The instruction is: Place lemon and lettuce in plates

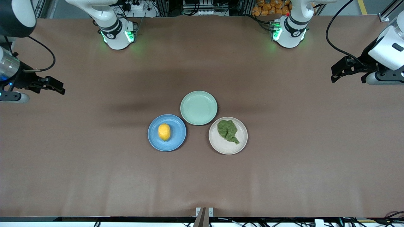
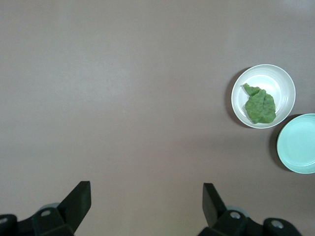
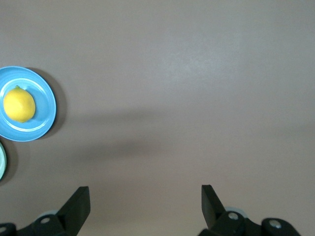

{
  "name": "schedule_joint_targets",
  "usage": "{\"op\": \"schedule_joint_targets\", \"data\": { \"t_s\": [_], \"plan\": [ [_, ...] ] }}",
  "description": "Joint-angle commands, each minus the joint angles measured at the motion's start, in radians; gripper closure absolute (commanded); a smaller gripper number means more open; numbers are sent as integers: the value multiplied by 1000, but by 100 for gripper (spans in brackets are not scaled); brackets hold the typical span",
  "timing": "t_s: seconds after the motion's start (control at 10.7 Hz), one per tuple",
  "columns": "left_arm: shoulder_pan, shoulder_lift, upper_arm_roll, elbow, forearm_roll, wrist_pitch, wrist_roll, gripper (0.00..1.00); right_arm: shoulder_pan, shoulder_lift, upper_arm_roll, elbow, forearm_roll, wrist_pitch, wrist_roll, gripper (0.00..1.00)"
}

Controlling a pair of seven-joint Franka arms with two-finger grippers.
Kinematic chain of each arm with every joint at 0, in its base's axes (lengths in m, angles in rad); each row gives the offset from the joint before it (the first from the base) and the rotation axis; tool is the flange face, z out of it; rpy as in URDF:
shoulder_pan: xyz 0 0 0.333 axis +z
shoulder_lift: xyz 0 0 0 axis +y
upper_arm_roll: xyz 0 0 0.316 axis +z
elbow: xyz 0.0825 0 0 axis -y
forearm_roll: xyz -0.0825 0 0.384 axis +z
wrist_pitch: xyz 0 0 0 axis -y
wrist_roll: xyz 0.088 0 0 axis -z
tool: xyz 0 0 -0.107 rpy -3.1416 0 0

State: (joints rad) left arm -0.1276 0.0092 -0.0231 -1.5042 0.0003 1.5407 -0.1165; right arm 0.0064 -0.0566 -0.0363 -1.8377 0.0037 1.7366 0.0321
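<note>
The yellow lemon point(image 1: 164, 131) lies in the blue plate point(image 1: 176, 140); both also show in the right wrist view, the lemon point(image 3: 19, 104) in the plate point(image 3: 47, 105). The dark green lettuce point(image 1: 228, 130) lies in the beige-white plate point(image 1: 227, 149); the left wrist view shows the lettuce point(image 2: 260, 104) in that plate point(image 2: 283, 83). My left gripper point(image 1: 335, 73) is open and empty, up over the table's left-arm end point(image 2: 146, 196). My right gripper point(image 1: 60, 88) is open and empty, up over the right-arm end point(image 3: 145, 199). Both are well away from the plates.
A pale mint-green plate point(image 1: 199, 107) with nothing in it sits just farther from the front camera, touching between the two other plates; its edge shows in the left wrist view point(image 2: 298, 143). The brown table point(image 1: 284, 176) is bare all around them.
</note>
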Motion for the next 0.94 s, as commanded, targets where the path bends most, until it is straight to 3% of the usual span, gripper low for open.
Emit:
{"op": "schedule_joint_targets", "data": {
  "t_s": [0.0, 0.19, 0.47, 0.84],
  "plan": [
    [5, 2, -6, 19, 21, -21, 14, 0, -32, -46, 68, -55, -4, 29, -6, 0],
    [5, 2, -6, 19, 21, -21, 14, 0, -49, -43, 75, -45, -1, 64, -3, 0],
    [2, 3, -6, 19, 21, -21, 9, 0, -51, -51, 69, 70, -24, 25, 3, 0],
    [2, 3, -5, 18, 21, -21, 8, 0, -36, -43, 68, 153, -151, 0, 2, 0]
  ]
}}
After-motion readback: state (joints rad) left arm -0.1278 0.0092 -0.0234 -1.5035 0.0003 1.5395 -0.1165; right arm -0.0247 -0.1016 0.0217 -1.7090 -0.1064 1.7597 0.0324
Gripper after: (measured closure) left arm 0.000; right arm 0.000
